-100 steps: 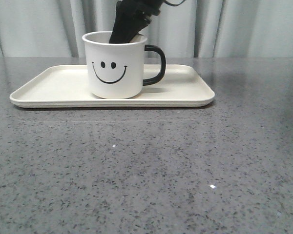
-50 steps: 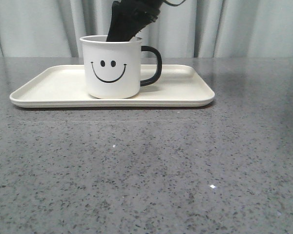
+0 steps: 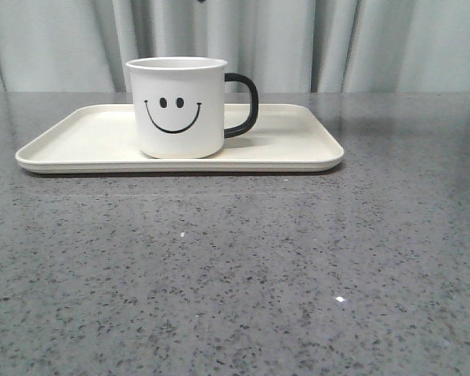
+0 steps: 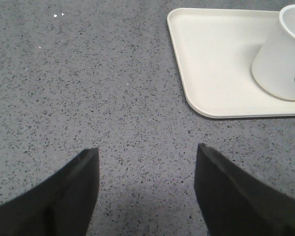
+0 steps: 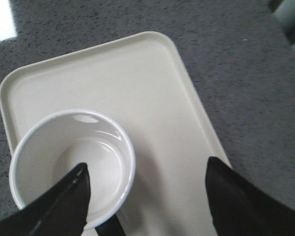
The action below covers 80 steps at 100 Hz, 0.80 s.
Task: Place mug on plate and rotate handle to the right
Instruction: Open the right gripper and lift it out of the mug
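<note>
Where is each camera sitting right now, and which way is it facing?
Front view: low at table height, looking forward at the mug standing on the plate, handle to the right; only a dark tip of the gripper shows at the top edge.
Left wrist view: on the left arm, looking down at the bare table beside the plate's corner; the open left pincer shows.
Right wrist view: on the right arm, above, looking down into the mug; the open right pincer shows.
All three views share the mug and plate.

Soft, even light, sharp focus; glare specks on the table (image 3: 341,299), faint shadow beside the mug (image 5: 73,167).
</note>
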Each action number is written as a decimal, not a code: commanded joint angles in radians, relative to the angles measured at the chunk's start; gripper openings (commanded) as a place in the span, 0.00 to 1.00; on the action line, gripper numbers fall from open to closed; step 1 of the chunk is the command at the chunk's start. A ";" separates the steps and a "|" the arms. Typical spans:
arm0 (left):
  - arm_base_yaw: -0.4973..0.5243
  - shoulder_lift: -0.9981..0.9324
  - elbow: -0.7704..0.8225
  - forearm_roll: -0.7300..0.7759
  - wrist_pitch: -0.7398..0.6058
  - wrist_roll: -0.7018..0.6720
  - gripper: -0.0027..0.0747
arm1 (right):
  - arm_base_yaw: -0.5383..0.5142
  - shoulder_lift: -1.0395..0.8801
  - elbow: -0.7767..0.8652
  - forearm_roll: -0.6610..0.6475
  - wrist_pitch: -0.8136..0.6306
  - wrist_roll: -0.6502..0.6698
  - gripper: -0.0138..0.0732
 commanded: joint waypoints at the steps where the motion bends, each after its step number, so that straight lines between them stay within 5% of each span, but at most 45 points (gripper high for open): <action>1: 0.003 0.000 -0.029 0.002 -0.062 -0.009 0.58 | -0.009 -0.121 -0.027 -0.047 -0.070 0.064 0.74; 22: 0.003 0.000 -0.029 0.002 -0.062 -0.009 0.58 | -0.009 -0.267 0.034 -0.142 -0.136 0.134 0.74; 48: 0.003 0.000 -0.029 0.002 -0.062 -0.009 0.58 | -0.030 -0.514 0.337 -0.323 -0.269 0.201 0.74; 80: 0.003 0.000 -0.029 0.002 -0.062 -0.009 0.58 | -0.213 -0.836 0.741 -0.335 -0.456 0.308 0.74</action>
